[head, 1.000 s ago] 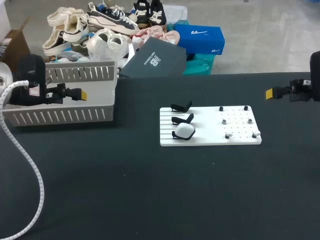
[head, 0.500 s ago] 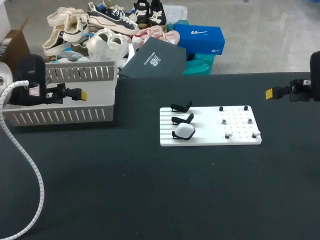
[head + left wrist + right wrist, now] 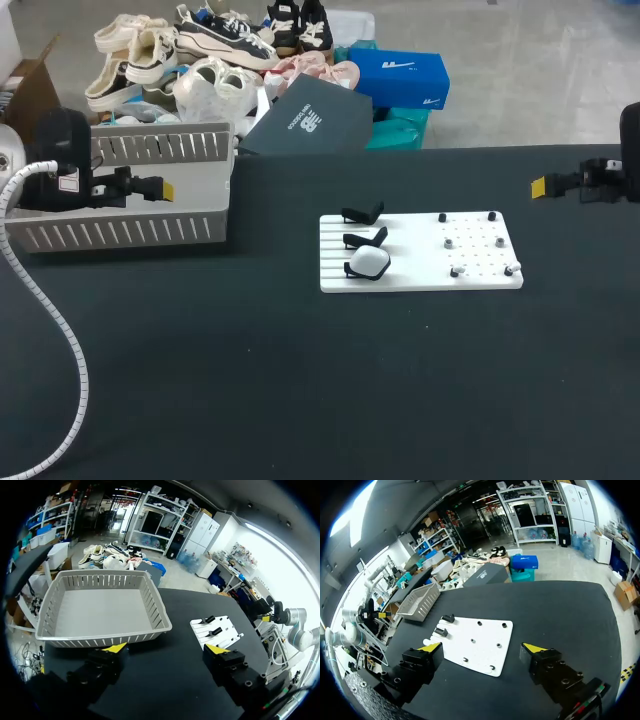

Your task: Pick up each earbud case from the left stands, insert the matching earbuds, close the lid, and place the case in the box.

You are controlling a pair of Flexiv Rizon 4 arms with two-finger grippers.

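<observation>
Evidently poised rather than at work, the left claw (image 3: pixel 167 650) hangs released, its yellow tips spread wide with nothing between them. It sits at the left edge of the head view, level with the grey box (image 3: pixel 120 232) in the upper left. That is a sensible parking spot, since every finished case must end up there. The right claw (image 3: pixel 481 647) is likewise released and holds nothing. It waits at the right edge of the head view, well apart from the work, so the middle of the black counter (image 3: pixel 300 380) is open to either arm.

Out from the claws, the white board (image 3: pixel 480 278) lies just right of the frame's centre. Three black stands (image 3: pixel 364 238) line its left side in a column. Only the lowest one carries a white earbud case (image 3: pixel 370 262), propped at a tilt that likely presents it for an easy pinch from above. The two stands above it show no case.

Several small pieces sit on the right half of the board, presumably the earbuds (image 3: pixel 457 271). They are too small to tell apart or to match to a case.

Judging by this layout, the next step is lifting that last visible case. The left arm is nearer the box, the right nearer the earbuds.
</observation>
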